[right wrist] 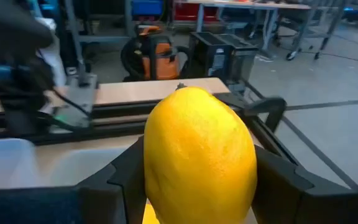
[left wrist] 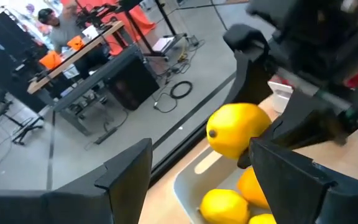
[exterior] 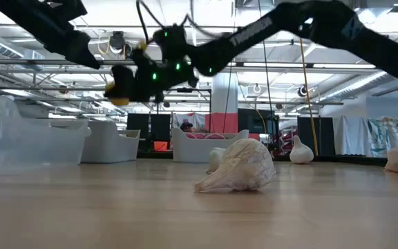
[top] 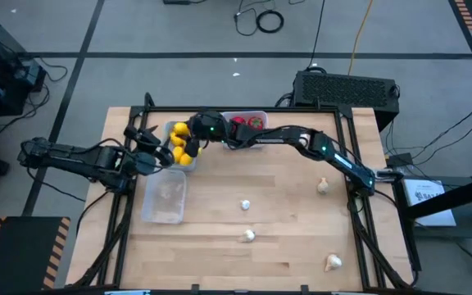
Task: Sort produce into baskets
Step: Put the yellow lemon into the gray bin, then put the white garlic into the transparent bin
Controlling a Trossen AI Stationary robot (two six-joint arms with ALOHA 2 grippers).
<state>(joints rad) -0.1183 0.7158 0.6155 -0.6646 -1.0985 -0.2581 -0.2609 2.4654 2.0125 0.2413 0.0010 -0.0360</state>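
Tabletop baskets [top: 175,135]: lemons [top: 180,147], red fruits [top: 247,124].

Wooden table [top: 285,188] carries three baskets [top: 164,199] and garlic bulbs [top: 245,205].

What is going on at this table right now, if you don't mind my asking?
The right gripper holds a yellow lemon over the tray of lemons. The left gripper waits open beside that tray. Red fruits sit in the next tray, the clear tray looks empty, and four garlic bulbs lie on the table.

Right tool [top: 183,131] clamped around a lemon mid-air; left tool [top: 156,152] beside it, fingers spread.
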